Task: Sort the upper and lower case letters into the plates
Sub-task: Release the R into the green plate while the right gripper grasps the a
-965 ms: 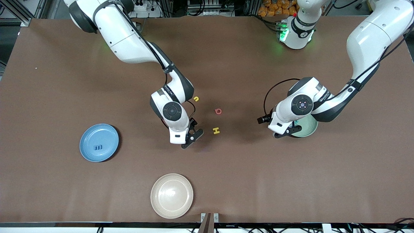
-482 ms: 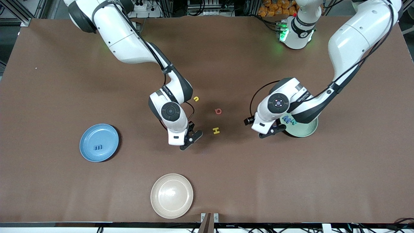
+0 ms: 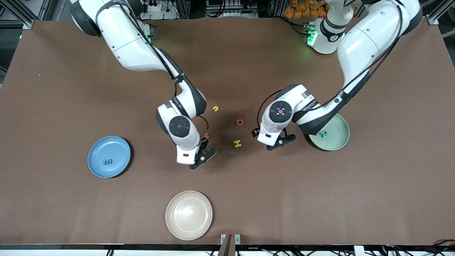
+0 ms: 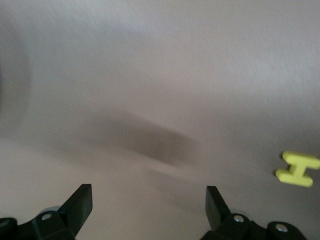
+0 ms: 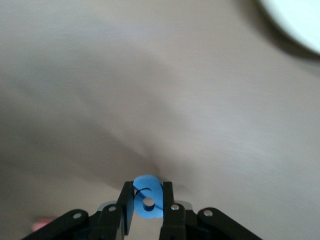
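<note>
My right gripper [image 5: 148, 186] is shut on a small blue letter [image 5: 148, 197] held upright between its fingers. In the front view this gripper [image 3: 201, 156] is low over the table's middle and hides the letter. My left gripper [image 4: 148, 195] is open and empty over bare table. It [image 3: 280, 141] hangs between a yellow H [image 3: 237, 143] and the pale green plate [image 3: 339, 126]. That plate holds a teal letter [image 3: 323, 134], and part of it is hidden by the left arm. The blue plate [image 3: 119, 145] holds a dark blue letter [image 3: 107, 162]. The yellow H [image 4: 298, 168] also shows in the left wrist view.
Loose on the table lie a red letter [image 3: 240, 122], a small yellow letter [image 3: 215, 108] and another red letter [image 3: 206, 135] beside the right wrist. A cream plate [image 3: 188, 202] stands near the table's front edge. A pale plate rim [image 5: 300, 20] shows in the right wrist view.
The right gripper has shut on the blue letter and shifted toward the blue plate, uncovering a red letter. The left arm has swung off the green plate toward the yellow H.
</note>
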